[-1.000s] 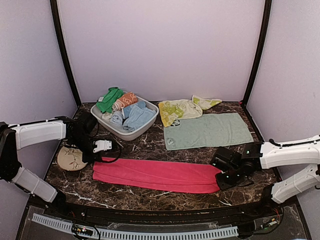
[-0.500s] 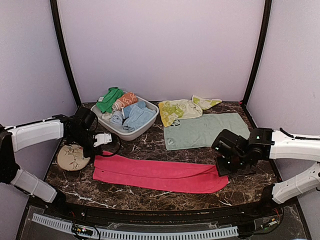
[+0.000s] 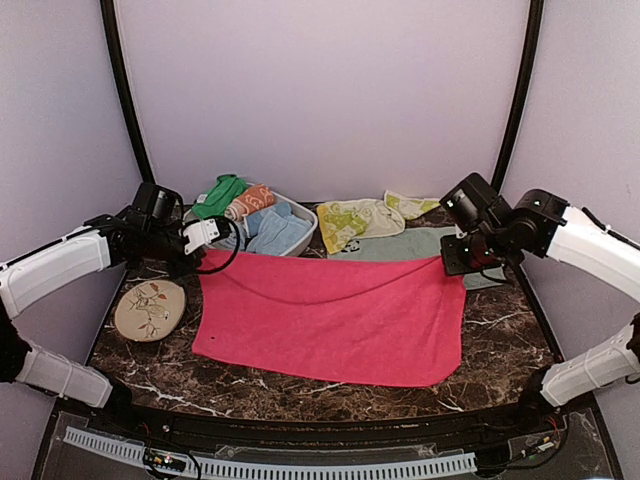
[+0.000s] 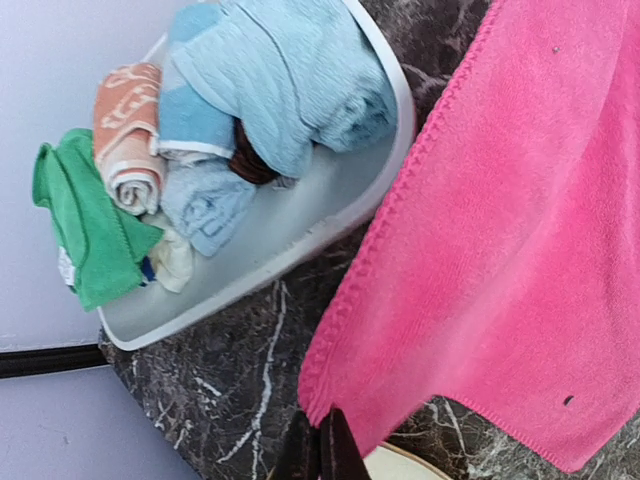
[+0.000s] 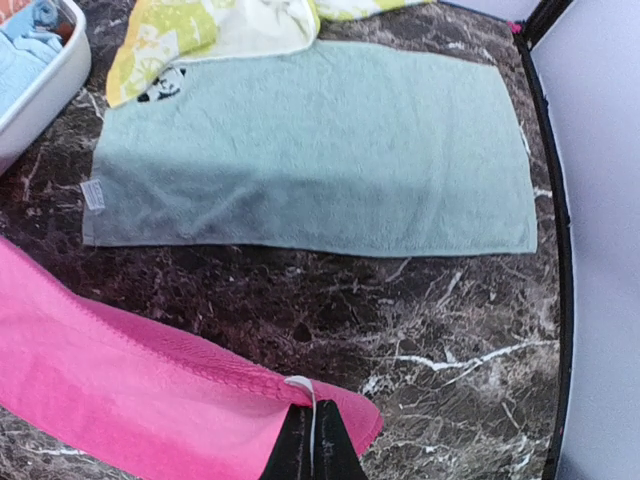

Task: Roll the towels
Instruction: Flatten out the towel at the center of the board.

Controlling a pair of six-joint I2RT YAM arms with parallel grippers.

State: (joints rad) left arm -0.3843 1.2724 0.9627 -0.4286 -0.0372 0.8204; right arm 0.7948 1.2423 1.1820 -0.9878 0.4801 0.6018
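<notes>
The hot-pink towel (image 3: 330,315) is stretched wide between both grippers, its far edge raised and its near edge low by the table front. My left gripper (image 3: 198,260) is shut on the far left corner of that pink towel (image 4: 500,230), the dark fingertips (image 4: 340,450) pinching the hem. My right gripper (image 3: 458,262) is shut on the far right corner, where the same pink towel (image 5: 130,390) carries a white loop. Behind it lies the pale mint towel (image 5: 320,150), flat, with the yellow-lime patterned towel (image 5: 190,30) overlapping its far left corner.
A grey basin (image 3: 311,216) holding several rolled and bunched cloths stands at the back left, close to my left gripper. A round patterned plate (image 3: 149,308) lies at the left edge. Purple walls and black posts enclose the dark marble table (image 3: 500,330).
Both grippers have risen and moved toward the back, drawing the pink towel from a narrow folded strip into a wide sheet. The right gripper closed on its corner.
</notes>
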